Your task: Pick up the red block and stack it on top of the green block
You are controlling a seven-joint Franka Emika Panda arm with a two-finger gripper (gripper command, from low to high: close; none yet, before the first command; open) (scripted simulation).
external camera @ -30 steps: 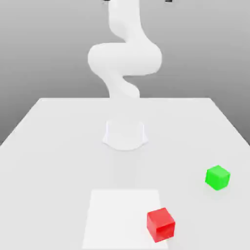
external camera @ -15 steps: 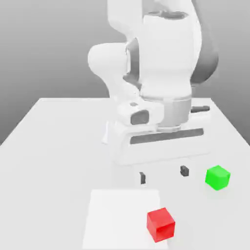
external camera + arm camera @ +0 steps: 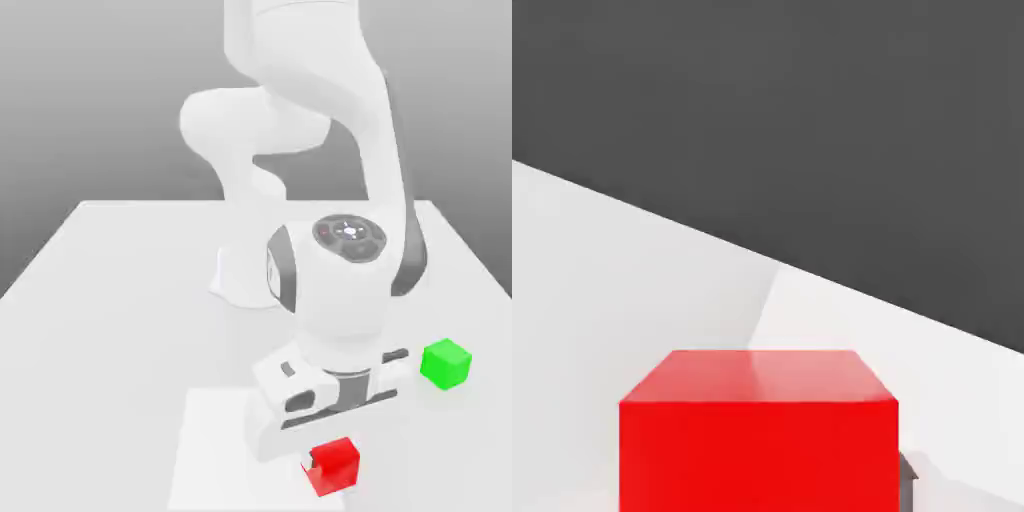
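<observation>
The red block [image 3: 337, 470] rests on the table near the front, on the right edge of a paler square patch. My gripper [image 3: 332, 463] has come down over it. One dark finger [image 3: 311, 462] presses against the block's side facing the exterior view's left. In the hand view the red block [image 3: 759, 430] sits very close, with a dark fingertip [image 3: 910, 472] against its side. The jaws are shut on the block, which still sits on the table. The green block [image 3: 445, 362] stands alone further back, toward the exterior view's right, apart from the hand.
The arm's white base [image 3: 240, 280] stands at the middle of the white table [image 3: 110, 300]. A paler square patch [image 3: 215, 440] lies at the front. The arm's bulk hangs over the space between base and red block.
The arm swung down from high above to the red block. Its fingers, wide apart half a second ago, have closed against the block's sides. Neither block has shifted.
</observation>
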